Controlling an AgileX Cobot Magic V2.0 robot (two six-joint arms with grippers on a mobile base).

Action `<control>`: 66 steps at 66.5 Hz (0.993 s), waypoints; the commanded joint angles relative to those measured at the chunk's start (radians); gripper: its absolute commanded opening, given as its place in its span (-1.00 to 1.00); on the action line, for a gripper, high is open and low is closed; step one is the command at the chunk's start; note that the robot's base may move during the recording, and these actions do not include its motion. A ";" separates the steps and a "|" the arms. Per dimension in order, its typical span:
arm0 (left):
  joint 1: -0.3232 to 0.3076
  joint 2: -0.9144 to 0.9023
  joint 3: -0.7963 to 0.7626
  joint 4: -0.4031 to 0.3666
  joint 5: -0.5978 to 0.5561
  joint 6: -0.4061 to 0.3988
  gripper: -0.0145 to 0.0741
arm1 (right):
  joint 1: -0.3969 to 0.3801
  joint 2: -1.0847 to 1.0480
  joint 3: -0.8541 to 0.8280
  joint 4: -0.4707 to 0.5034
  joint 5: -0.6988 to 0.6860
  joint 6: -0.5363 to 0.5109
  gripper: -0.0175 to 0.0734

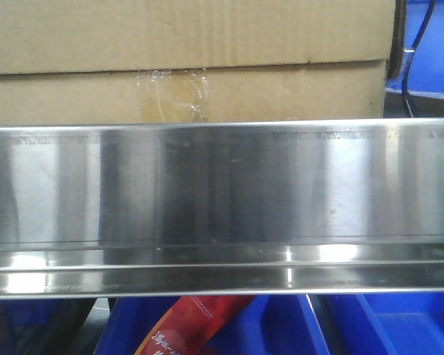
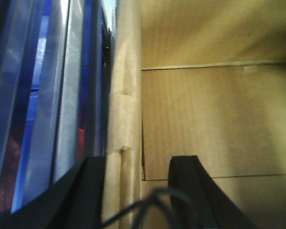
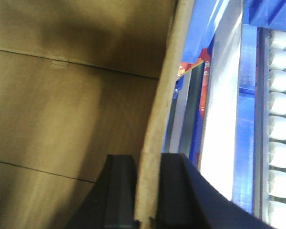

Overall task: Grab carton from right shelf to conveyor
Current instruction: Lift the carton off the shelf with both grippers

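Though finely corrugated, flat-faced carton (image 1: 185, 44).

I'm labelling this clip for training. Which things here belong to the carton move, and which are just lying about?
Job: carton; right shelf holding it; left gripper and right gripper, each astride a carton wall. Conveyor not in view.
Lying about: blue bins; red packet; black cable; white rollers.
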State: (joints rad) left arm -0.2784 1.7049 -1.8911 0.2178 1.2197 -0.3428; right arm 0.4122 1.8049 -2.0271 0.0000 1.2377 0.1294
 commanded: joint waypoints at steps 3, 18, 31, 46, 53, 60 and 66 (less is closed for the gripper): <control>0.005 -0.005 -0.008 0.007 0.001 0.018 -0.68 | -0.001 -0.010 -0.006 0.000 -0.017 -0.014 -0.76; 0.005 -0.046 -0.044 0.005 0.001 0.018 -0.69 | -0.001 -0.063 -0.006 -0.005 -0.017 -0.014 -0.76; 0.005 -0.100 -0.127 -0.013 0.001 0.018 -0.69 | -0.001 -0.160 -0.006 -0.005 -0.017 -0.014 -0.76; -0.060 -0.204 -0.124 -0.030 0.001 0.018 -0.70 | 0.013 -0.306 0.005 -0.005 -0.017 -0.014 -0.76; -0.127 -0.248 -0.102 -0.030 0.001 0.017 -0.71 | 0.030 -0.378 0.050 -0.005 -0.017 -0.014 -0.76; -0.186 -0.283 -0.060 -0.004 0.001 -0.030 -0.71 | 0.030 -0.449 0.132 -0.005 -0.017 -0.014 -0.76; -0.237 -0.316 -0.005 0.028 0.001 -0.068 -0.71 | 0.030 -0.502 0.222 -0.008 -0.017 -0.014 -0.76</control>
State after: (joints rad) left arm -0.4708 1.4188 -1.9365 0.2447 1.2464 -0.3802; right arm 0.4353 1.3567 -1.8690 -0.0360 1.2545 0.1312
